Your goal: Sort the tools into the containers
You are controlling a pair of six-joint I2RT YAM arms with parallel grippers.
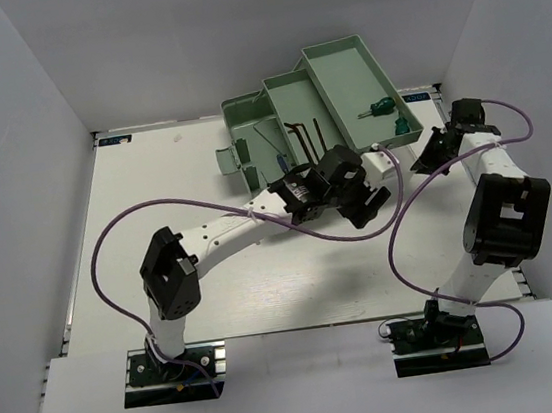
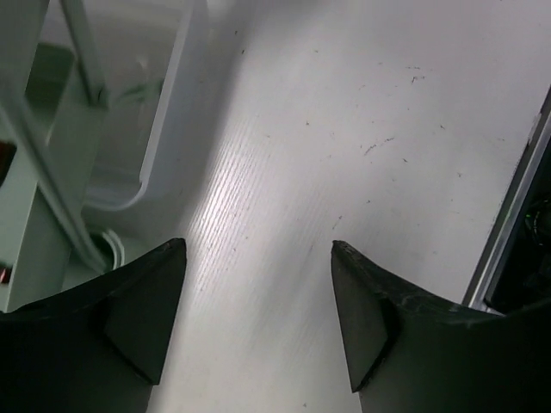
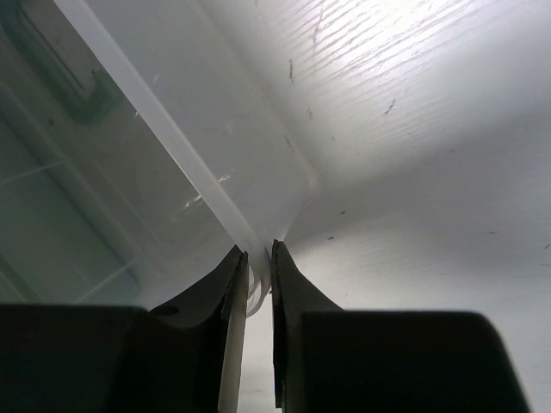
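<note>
The pale green toolbox base [image 1: 244, 130] stands at the back with its two trays fanned out to the right. The middle tray [image 1: 287, 92] holds dark hex keys [image 1: 306, 138]. The far tray [image 1: 345, 72] holds two stubby green-handled screwdrivers [image 1: 382, 107]. My left gripper [image 1: 362, 206] is open and empty over bare table just in front of the box; in the left wrist view [image 2: 258, 245] nothing lies between its fingers. My right gripper [image 1: 424, 160] is shut on the rim of the clear lid [image 3: 172, 129], pinched between its fingertips [image 3: 234, 267].
The clear lid [image 2: 164, 129] and green box wall [image 2: 34, 224] lie left of my left gripper. A thin tool [image 1: 270, 139] lies in the base. The table's right rail [image 2: 508, 232] and the white enclosure walls are close by.
</note>
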